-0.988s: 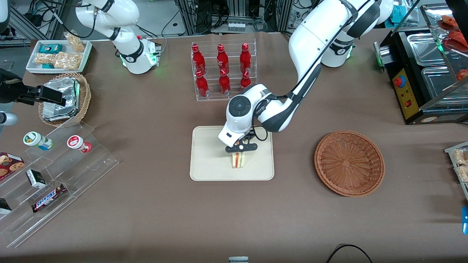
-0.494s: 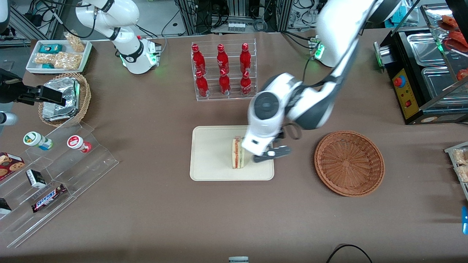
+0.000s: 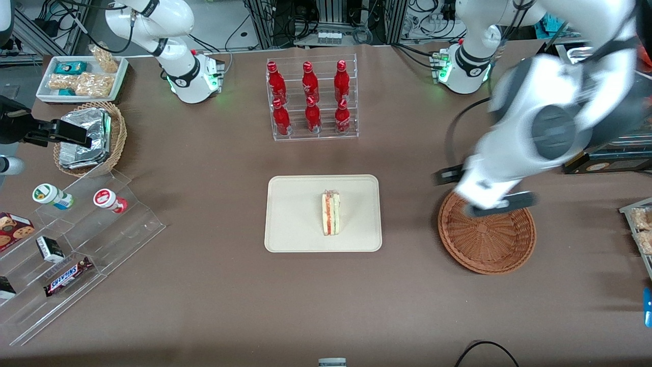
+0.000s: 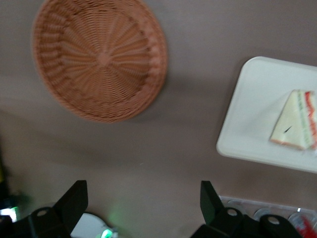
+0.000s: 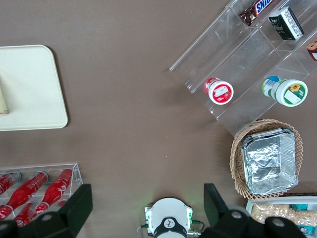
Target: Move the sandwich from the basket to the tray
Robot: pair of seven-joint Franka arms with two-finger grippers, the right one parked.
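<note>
Since the earlier frames the gripper has left the tray and swung away toward the working arm's end of the table. It now hangs above the basket, over the rim farther from the front camera. It was just beside the sandwich half a second ago; the two are now well apart.

Sandwich: lying on the tray, near its middle, cut edge with red and green filling showing to the front camera. It stands clear of the tray's rim on every side. The basket holds nothing.

Handling, as a judgement: the wedge looks light and soft, easily crushed, with layers that could slide apart. If it must be regripped, take it across the two flat bread faces with mild pressure, not by the filling edge or the thin tip.

Gripper: fingers spread wide, as the wrist view shows, with nothing between them and nothing touching them.

Task status, as a judgement: placement appears complete; the arm appears to be retreating.
</note>
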